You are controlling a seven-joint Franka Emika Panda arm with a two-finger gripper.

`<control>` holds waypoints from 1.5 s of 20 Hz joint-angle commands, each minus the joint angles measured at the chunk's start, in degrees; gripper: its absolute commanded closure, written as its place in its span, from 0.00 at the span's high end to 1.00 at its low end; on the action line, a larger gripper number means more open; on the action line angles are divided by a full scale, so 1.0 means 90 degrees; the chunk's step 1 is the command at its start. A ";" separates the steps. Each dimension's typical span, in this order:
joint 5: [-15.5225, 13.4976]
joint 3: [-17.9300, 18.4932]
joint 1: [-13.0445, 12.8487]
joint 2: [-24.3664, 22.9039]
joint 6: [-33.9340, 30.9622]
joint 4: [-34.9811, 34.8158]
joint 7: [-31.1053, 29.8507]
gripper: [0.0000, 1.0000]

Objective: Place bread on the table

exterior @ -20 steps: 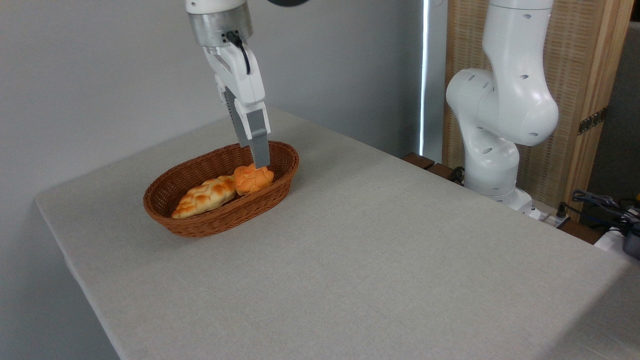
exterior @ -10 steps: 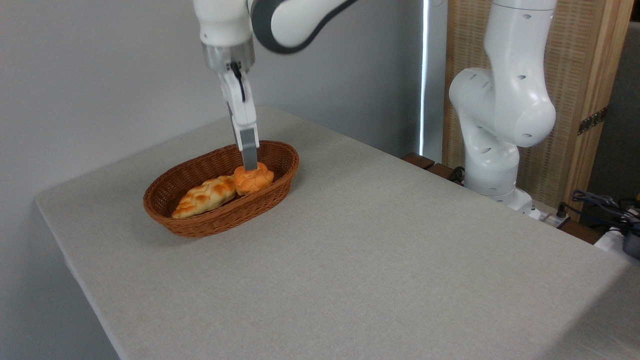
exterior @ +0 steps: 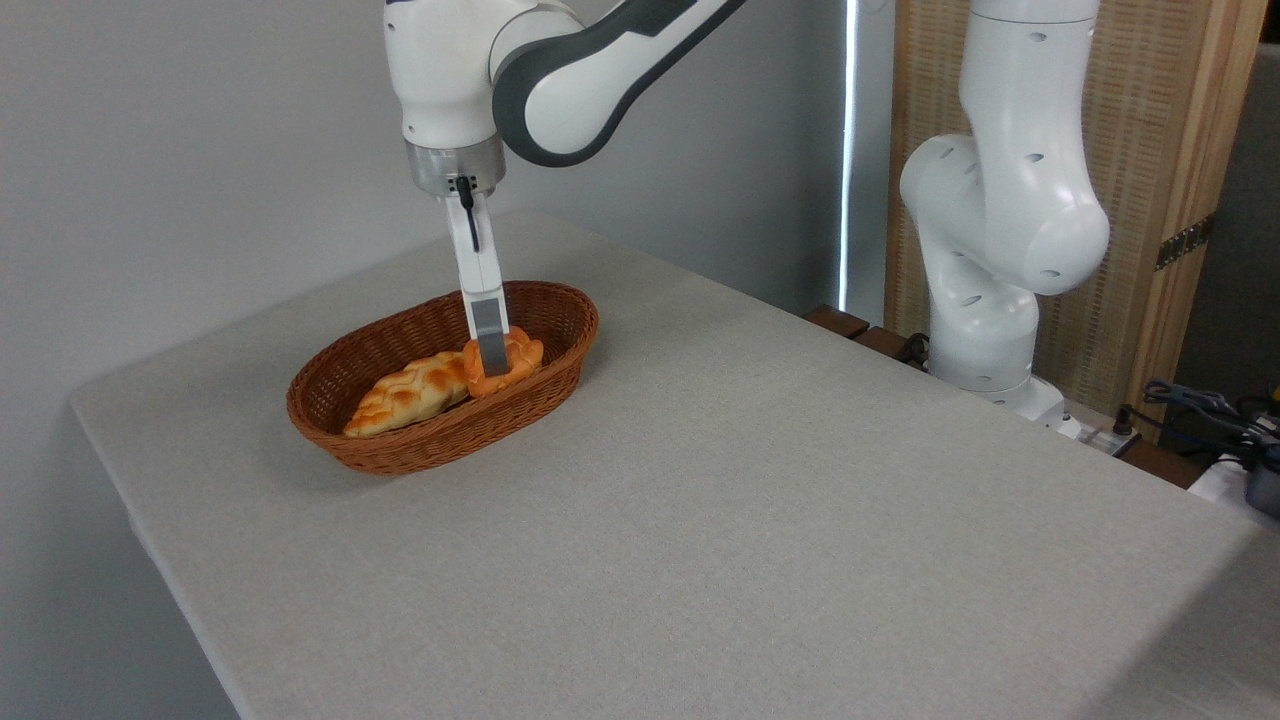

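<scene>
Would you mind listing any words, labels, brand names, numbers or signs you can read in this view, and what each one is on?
None can be read.
The robot arm shows plain white and grey casing with no readable marking.
The gripper, the bread, the braided loaf, the wicker basket and the table bear no text.
The cables and gear at the right edge are too small to show any lettering.

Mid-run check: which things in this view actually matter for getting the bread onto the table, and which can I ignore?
Part of the job:
- bun, lying in the basket
- table, where it should end up
- gripper, down at the bun; grip can't be judged
- basket, holding the bun

Ignore:
- braided loaf, beside the bun in the basket
- cables past the table's right edge
</scene>
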 commanded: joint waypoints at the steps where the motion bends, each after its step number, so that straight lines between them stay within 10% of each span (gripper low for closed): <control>1: 0.0265 0.0060 -0.0057 0.0078 0.0128 -0.0034 0.0234 1.00; 5: 0.0275 0.0060 -0.0057 0.0196 0.0118 -0.0043 0.0313 1.00; 9: 0.0275 0.0060 -0.0057 0.0196 0.0060 -0.0043 0.0313 0.44; 11: 0.0266 0.0098 -0.0047 0.0186 0.0050 -0.0034 0.0313 0.35; 21: 0.0197 0.0148 -0.0027 0.0157 -0.0057 -0.0004 0.0235 0.35; 30: -0.0086 0.1005 -0.0008 0.0049 -0.1873 0.1576 0.0235 0.37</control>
